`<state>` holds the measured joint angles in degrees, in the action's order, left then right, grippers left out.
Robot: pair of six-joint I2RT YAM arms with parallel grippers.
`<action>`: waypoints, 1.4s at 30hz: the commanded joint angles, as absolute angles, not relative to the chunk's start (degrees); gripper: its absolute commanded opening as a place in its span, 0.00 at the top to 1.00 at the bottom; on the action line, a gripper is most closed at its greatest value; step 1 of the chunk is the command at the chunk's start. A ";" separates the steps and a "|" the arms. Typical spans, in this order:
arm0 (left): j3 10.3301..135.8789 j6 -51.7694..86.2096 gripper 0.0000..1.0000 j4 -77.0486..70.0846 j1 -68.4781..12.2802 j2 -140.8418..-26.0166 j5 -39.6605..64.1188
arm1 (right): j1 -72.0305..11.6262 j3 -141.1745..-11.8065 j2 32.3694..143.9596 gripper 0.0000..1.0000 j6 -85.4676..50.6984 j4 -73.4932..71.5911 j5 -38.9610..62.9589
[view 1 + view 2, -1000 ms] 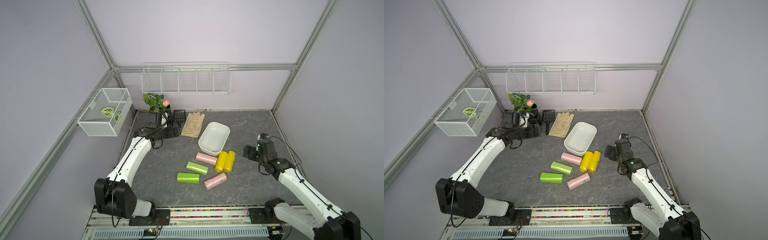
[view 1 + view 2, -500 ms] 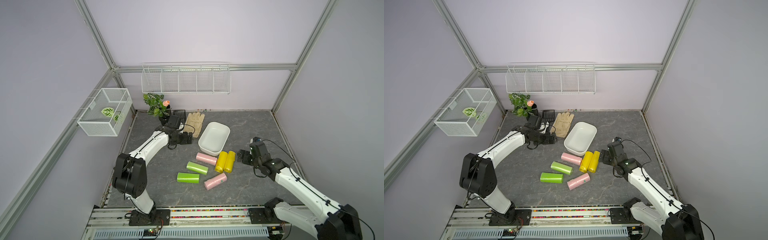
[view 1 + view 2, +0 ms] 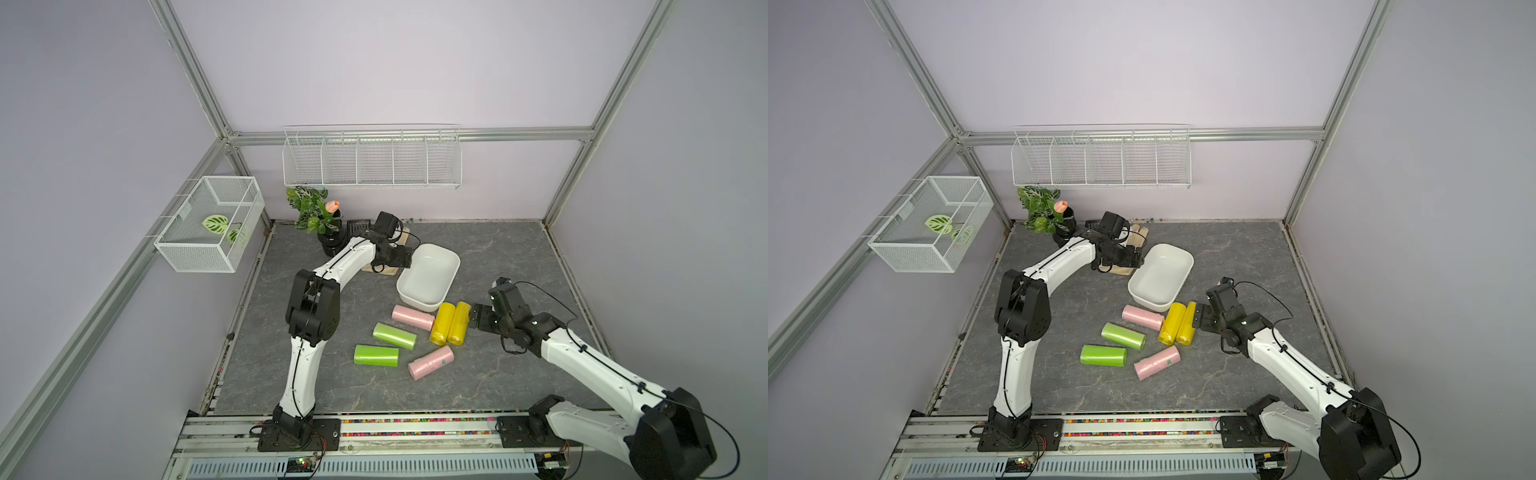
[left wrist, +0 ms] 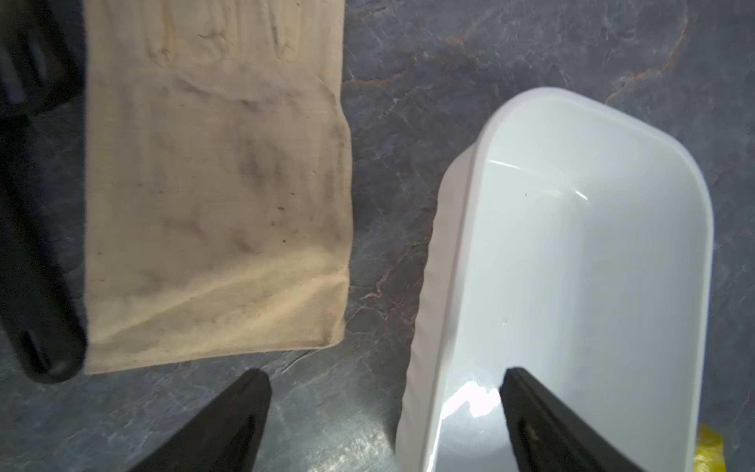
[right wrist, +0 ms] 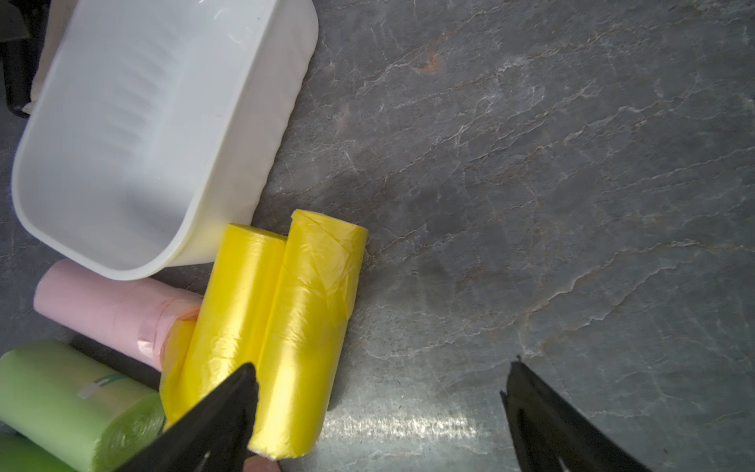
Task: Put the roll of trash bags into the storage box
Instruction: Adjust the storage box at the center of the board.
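left tool (image 4: 384, 374): was wide open, empty, over long wall of storage box (image 4: 445, 265) | right tool (image 5: 382, 365): was wide open, empty, above two yellow rolls (image 5: 314, 318) beside box

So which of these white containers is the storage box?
Start at the grey stone-patterned table. The storage box sits near its middle, just behind two yellow rolls. Unlike the wire basket and wire rack hung higher up, it is a smooth, solid-walled tub with rounded corners.
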<state>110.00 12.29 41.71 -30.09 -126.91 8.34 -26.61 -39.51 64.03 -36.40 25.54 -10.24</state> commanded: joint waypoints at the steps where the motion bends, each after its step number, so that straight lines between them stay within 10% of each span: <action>1: 113.78 9.94 0.07 44.98 -30.99 -128.73 6.78 | -26.96 -40.32 63.26 0.04 -35.92 26.40 -10.72; 18: 122.96 11.99 0.53 51.23 -34.67 -136.01 2.23 | -27.60 -39.96 65.23 0.05 -37.07 26.06 -10.55; 28: 115.43 17.65 0.97 47.78 -34.89 -130.88 3.55 | -28.04 -39.77 64.61 0.05 -37.62 26.35 -11.16; 42: 101.78 33.25 1.00 45.56 -35.07 -122.05 1.00 | -28.13 -39.40 64.31 0.05 -40.46 26.93 -11.36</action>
